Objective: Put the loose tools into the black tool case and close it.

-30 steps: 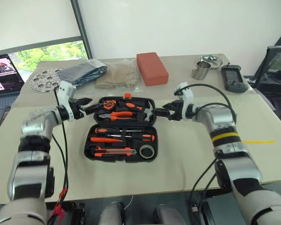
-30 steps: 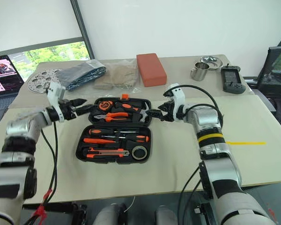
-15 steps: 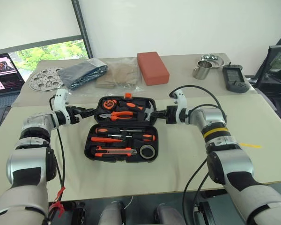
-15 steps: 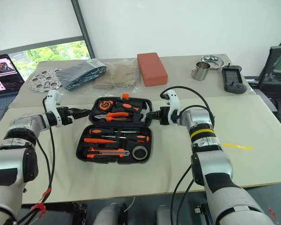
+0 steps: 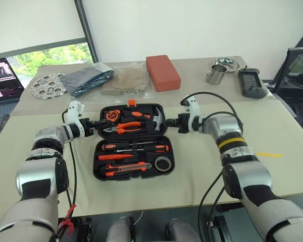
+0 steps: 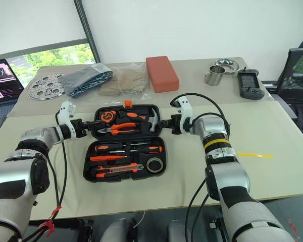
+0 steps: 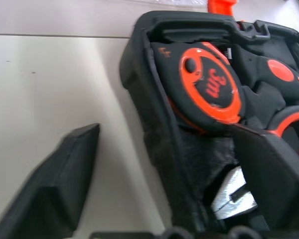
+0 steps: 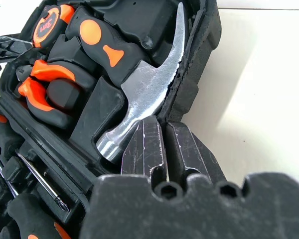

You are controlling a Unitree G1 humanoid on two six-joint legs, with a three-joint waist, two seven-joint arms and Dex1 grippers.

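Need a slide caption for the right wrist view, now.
Right gripper shut on the open black tool case's lid edge, beside the hammer.

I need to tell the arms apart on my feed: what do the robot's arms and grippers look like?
Both arms are silver-grey metal segments with black joints. The right arm carries a yellow band on the forearm; the left arm has none. Each wrist has a white mount, and black cables loop along both arms. A red tie hangs from the left cable. The left gripper and right gripper have black wedge-shaped fingers.
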